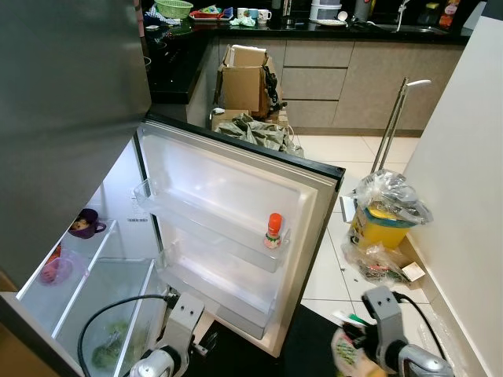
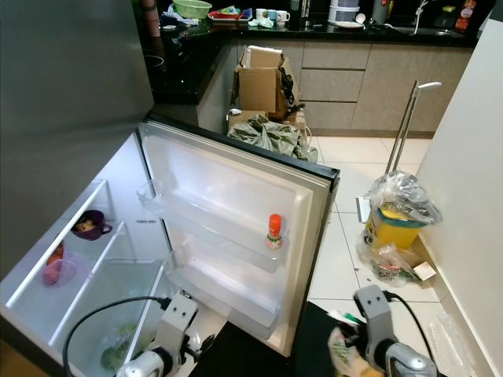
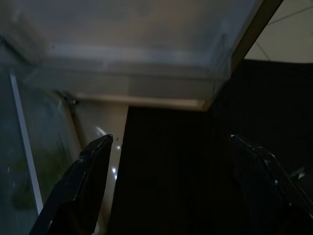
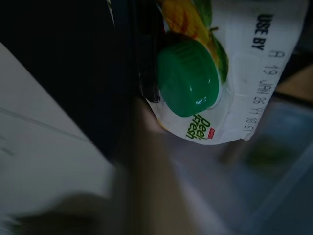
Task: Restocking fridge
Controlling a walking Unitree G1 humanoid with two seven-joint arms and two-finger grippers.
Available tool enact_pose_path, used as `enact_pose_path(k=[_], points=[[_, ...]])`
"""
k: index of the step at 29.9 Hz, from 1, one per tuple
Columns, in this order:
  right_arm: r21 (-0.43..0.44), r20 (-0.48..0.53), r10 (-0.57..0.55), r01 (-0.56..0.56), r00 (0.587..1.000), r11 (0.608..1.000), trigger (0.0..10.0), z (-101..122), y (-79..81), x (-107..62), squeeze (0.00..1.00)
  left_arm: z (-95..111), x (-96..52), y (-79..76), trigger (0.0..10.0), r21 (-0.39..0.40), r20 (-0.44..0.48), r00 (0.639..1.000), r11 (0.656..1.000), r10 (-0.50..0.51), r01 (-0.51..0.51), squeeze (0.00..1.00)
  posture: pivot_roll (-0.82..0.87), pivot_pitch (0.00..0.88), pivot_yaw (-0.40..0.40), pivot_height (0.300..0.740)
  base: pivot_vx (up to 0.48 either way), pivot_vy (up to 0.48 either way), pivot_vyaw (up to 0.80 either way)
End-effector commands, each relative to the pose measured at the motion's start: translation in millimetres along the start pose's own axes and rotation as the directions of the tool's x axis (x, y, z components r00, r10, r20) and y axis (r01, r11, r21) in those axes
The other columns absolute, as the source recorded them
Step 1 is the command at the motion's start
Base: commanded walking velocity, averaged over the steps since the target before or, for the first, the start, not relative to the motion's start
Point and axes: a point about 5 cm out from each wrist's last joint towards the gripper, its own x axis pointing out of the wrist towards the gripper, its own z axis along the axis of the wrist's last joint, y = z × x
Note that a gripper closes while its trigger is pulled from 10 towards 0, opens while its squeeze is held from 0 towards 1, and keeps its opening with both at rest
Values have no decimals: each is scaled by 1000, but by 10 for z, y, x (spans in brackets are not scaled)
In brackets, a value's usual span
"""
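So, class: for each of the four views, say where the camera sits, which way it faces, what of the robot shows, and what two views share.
Left eye: on the head, facing down at the open white fridge door; both silver arms show.
Right eye: beside it, same scene, sharing the small orange-capped sauce bottle.
Left wrist: looks along the open left gripper at the door's underside.
Right wrist: looks at the green-capped white juice carton the right gripper holds.
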Motion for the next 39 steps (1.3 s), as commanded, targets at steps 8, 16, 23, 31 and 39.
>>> enact_pose_path(k=[8, 16, 23, 31, 39], points=[[-184, 76, 436, -417, 897, 890, 10000, 535, 319, 218, 0, -349, -152, 16, 10000, -33, -157, 987, 999, 35, -41, 0, -74, 0, -16, 740, 0, 0, 0], [-310, 116, 598, -542, 793, 781, 10000, 921, 616, 410, 0, -480, -211, -35, 10000, -40, -209, 977, 998, 31, -40, 0, -67, 0, -20, 740, 0, 0, 0], [-417, 249, 421, -296, 872, 860, 10000, 1313, 653, 635, 0, -585, -255, -109, 10000, -41, -251, 968, 999, 16, -27, 0, -62, 0, -26, 740, 0, 0, 0], [-425, 256, 273, -146, 927, 893, 10000, 1321, 560, 667, 0, -594, -257, -120, 10000, -44, -254, 967, 999, 17, -29, 0, -55, 0, -24, 740, 0, 0, 0], [-382, 259, 303, -191, 917, 904, 10000, 1246, 579, 668, 0, -546, -234, -87, 10000, -38, -239, 971, 999, 23, -33, 0, -56, 0, -22, 740, 0, 0, 0]])
